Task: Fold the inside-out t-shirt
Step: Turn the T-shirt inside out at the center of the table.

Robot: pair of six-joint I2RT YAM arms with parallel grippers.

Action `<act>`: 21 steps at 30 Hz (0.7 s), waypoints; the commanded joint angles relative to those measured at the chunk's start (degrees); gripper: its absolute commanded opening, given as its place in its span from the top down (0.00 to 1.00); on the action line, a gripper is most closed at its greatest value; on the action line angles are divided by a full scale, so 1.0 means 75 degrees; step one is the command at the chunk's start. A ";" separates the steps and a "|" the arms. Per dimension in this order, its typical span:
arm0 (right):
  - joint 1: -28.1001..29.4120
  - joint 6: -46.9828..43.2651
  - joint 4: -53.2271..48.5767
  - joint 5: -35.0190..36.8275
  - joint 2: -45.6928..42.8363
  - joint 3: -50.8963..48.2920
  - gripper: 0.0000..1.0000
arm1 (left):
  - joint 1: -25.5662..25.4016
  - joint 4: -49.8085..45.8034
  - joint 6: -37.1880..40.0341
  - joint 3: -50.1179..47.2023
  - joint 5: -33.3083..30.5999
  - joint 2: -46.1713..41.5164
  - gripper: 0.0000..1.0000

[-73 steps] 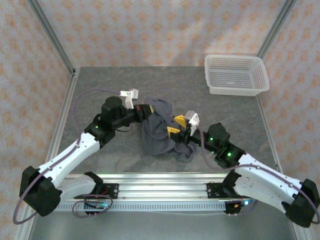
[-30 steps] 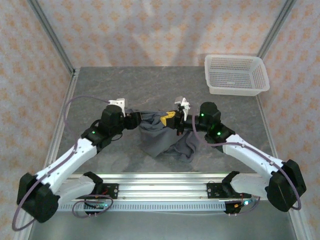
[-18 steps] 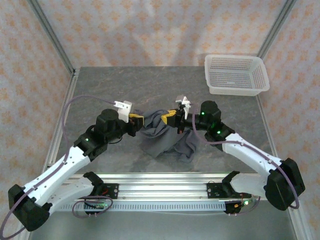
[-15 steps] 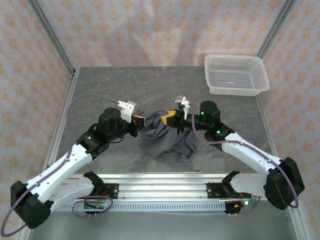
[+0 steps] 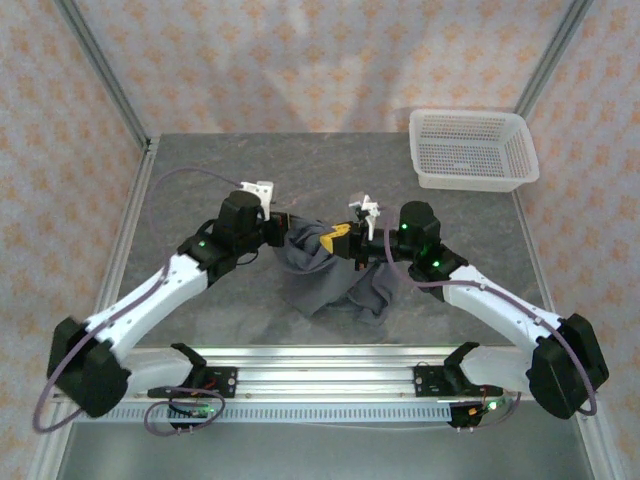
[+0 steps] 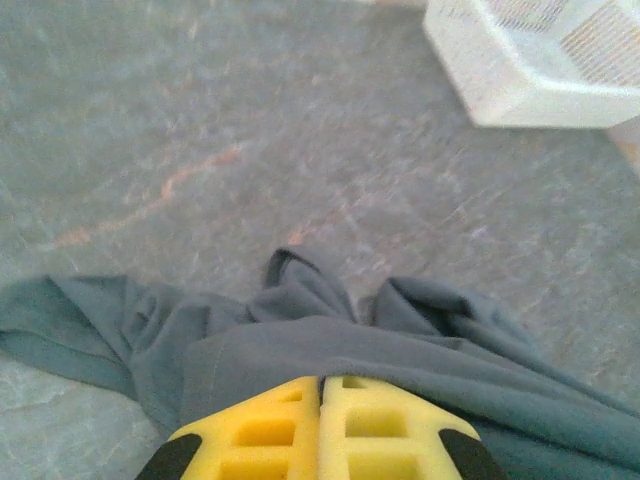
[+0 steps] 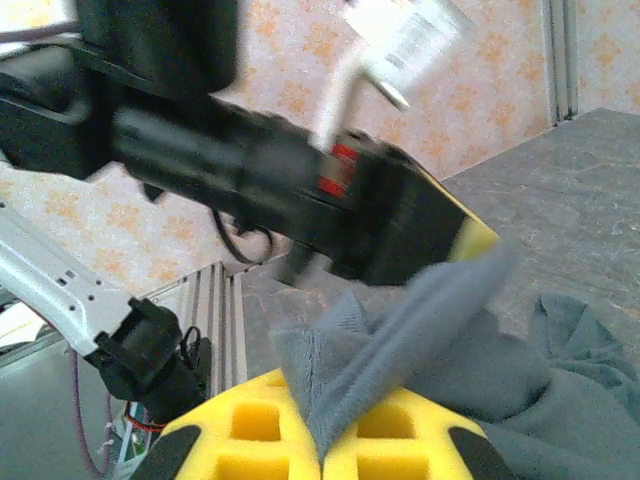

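- Now we see the dark slate-grey short-sleeved t-shirt [image 5: 325,280] of thin cloth lying crumpled near the middle of the grey stone-patterned table [image 5: 200,170], between the two arms.
- At the upper left edge of the t-shirt, the left gripper [image 5: 284,228] has its yellow jaws closed on a fold of the cloth. In the left wrist view the two pads meet and the cloth lies across their tips.
- At the upper right edge, the right gripper [image 5: 338,240] also has its jaws closed on the cloth. In the right wrist view a grey strip comes out from between the yellow pads.
- Between the two grippers the upper edge is raised, while the rest lies bunched on the table.
- Far at the right corner stands the white plastic mesh basket [image 5: 470,180], well apart from the t-shirt.
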 commanded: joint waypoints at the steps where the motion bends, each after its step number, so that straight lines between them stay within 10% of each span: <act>1: -0.0018 0.0358 0.1117 -0.0504 -0.0358 0.0173 1.00 | 0.0195 0.0903 -0.0771 -0.0463 0.0441 0.0778 1.00; 11: -0.0018 -0.0124 0.0500 -0.0091 -0.0541 0.0137 1.00 | 0.0344 0.0495 -0.0529 -0.1288 -0.0180 -0.1765 0.52; 16: -0.0018 -0.0117 0.0602 -0.0101 -0.0349 0.0166 1.00 | 0.0431 -0.0804 0.0117 -0.0938 -0.0214 -0.2952 0.51; 21: -0.0018 -0.0107 0.0585 -0.0140 -0.0213 0.0262 1.00 | 0.0362 -0.0919 0.0890 -0.0600 0.1710 -0.3071 0.68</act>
